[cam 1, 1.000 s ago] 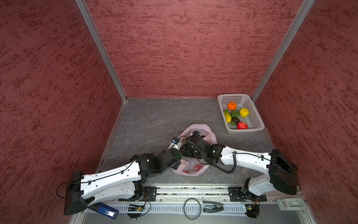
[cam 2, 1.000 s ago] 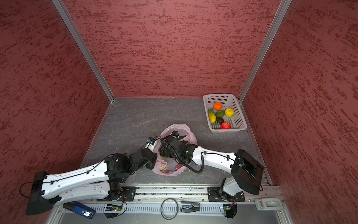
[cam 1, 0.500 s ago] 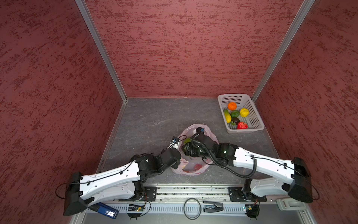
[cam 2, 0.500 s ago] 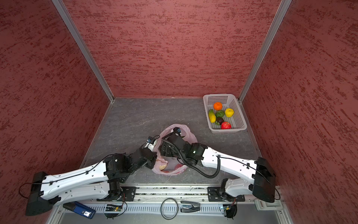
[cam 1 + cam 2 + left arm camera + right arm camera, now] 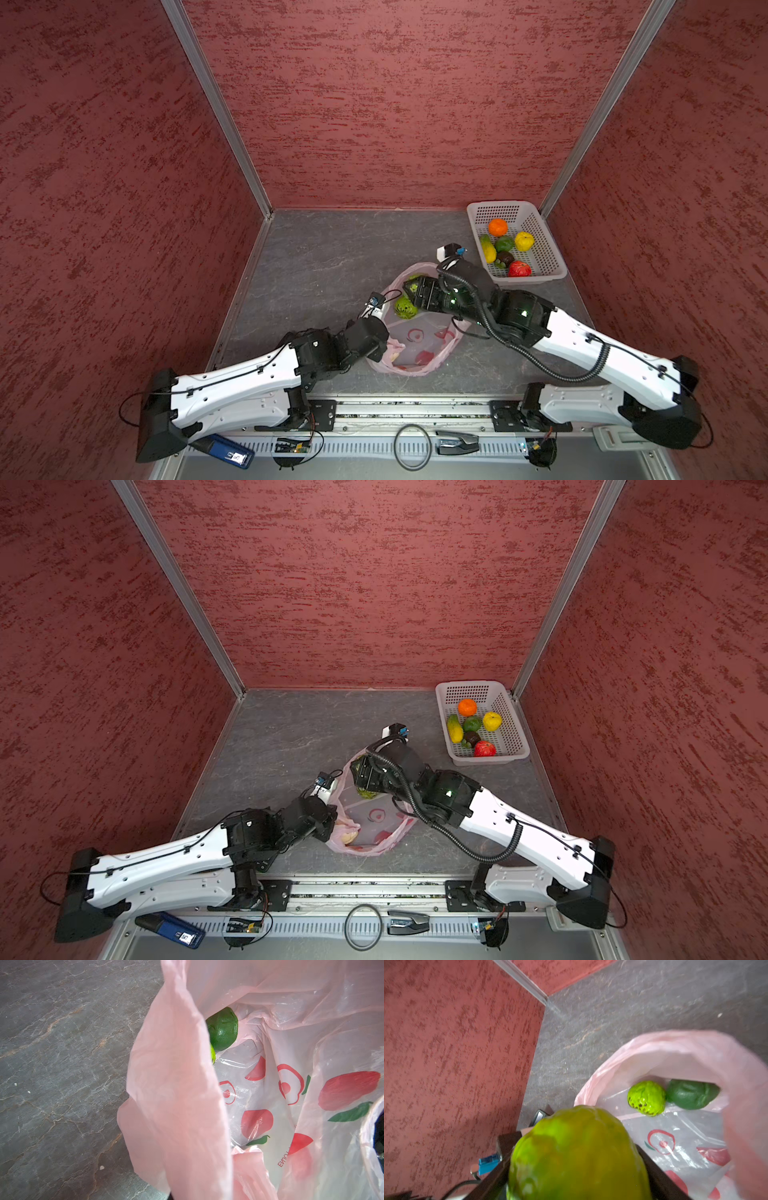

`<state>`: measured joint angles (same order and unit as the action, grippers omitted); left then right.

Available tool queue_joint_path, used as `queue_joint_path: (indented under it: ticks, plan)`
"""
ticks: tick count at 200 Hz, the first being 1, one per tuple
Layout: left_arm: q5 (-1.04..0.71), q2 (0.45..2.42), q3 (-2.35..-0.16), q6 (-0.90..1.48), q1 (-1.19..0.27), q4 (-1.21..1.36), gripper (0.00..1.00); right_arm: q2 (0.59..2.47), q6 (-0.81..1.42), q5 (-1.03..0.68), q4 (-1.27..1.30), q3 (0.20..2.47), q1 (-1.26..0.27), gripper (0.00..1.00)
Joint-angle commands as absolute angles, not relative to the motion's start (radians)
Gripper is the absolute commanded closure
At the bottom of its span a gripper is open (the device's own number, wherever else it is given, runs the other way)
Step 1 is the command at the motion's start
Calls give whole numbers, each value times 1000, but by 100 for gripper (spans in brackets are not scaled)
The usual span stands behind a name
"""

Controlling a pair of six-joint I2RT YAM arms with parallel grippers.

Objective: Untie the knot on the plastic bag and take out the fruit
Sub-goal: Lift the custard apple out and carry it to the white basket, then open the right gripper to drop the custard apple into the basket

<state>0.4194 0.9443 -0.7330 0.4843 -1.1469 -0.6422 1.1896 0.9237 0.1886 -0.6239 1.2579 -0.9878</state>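
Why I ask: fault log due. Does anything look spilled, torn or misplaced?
Nothing stands out: the plastic bag lies open, no tear visible; the white basket sits upright with its fruit inside, none loose on the table.

The thin pink plastic bag (image 5: 415,353) lies on the grey stone-patterned desk (image 5: 316,266), mid-width and toward the near edge. The white perforated plastic basket (image 5: 540,277) sits well apart from it, in the far right corner. In the basket the round orange mandarin (image 5: 497,227) lies farthest and the red strawberry-like toy fruit (image 5: 519,269) nearest. The left hand (image 5: 386,345) pinches the bag's near-left rim. The right hand (image 5: 411,287) is over the bag's far end, clamped around a large green-yellow ribbed fruit (image 5: 577,1157). Inside the bag, at its far end, a bright green bumpy fruit (image 5: 646,1098) and a dark green rounded fruit (image 5: 691,1095) lie touching.
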Motion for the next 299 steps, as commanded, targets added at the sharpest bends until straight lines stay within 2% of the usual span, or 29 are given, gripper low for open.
queue_joint_path:
  ticks: [1, 55, 84, 167, 216, 248, 272, 299]
  plan:
    - [411, 950, -743, 468, -1141, -621, 100, 1160, 866, 215, -663, 1304, -919, 35]
    - [408, 959, -754, 463, -1144, -618, 100, 1109, 678, 152, -721, 1311, -538, 34]
    - [409, 967, -766, 460, -1145, -620, 100, 1124, 591, 88, -669, 1283, -328, 33]
    - [417, 983, -785, 462, -1148, -614, 100, 1414, 490, 52, -384, 1195, 52, 32]
    - [422, 1001, -802, 467, -1153, -611, 100, 1632, 454, 46, -330, 1222, 180, 32]
    - [422, 1014, -815, 461, -1154, -614, 100, 1720, 431, 63, -339, 1259, 225, 29]
    - [425, 1021, -823, 460, -1154, -620, 100, 1771, 411, 74, -353, 1283, 242, 20]
    - [431, 1020, -829, 459, -1154, -625, 100, 1784, 398, 87, -362, 1295, 243, 4]
